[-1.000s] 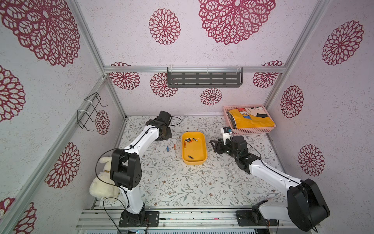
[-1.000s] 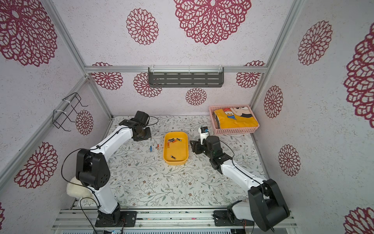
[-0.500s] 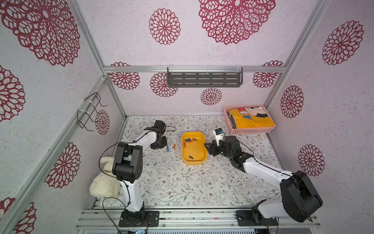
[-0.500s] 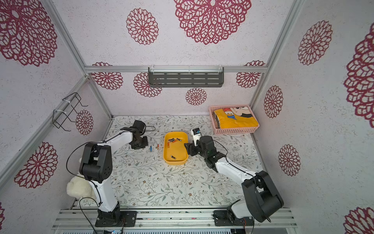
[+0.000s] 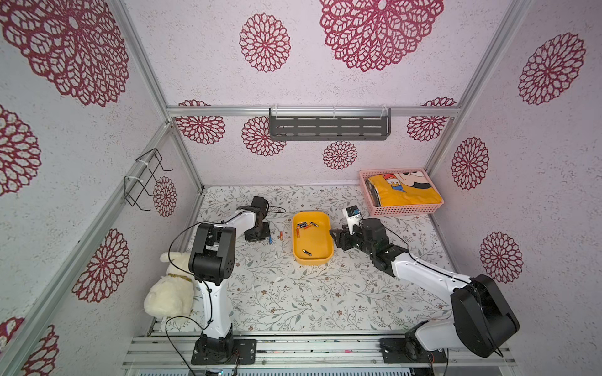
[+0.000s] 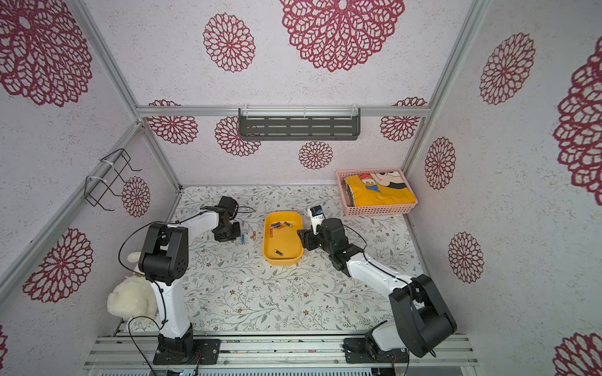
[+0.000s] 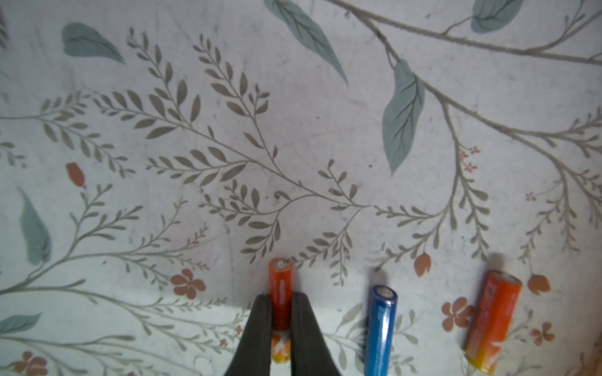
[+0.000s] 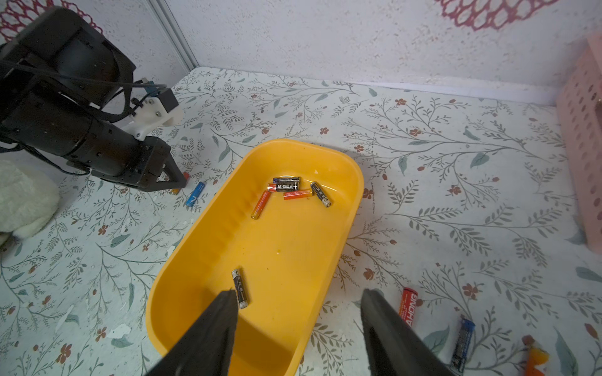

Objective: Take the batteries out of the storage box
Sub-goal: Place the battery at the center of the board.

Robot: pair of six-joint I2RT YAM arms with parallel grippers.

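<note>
The left gripper (image 7: 280,304) is clamped tight on an orange battery (image 7: 280,283), apparently pressed against the floral mat (image 7: 293,130). The right gripper (image 8: 298,294) stands wide apart and empty over the storage box (image 5: 316,242), centre of a top view, with several batteries (image 8: 286,187) inside.

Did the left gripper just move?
Yes: the left gripper came nearer the robot's base, from level with the far end of the storage box to beside its middle.

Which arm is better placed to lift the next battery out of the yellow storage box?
Right, most likely. The right gripper is open at the storage box rim, one fingertip beside a black battery. The left gripper is shut on an orange battery, out over the table.
</note>
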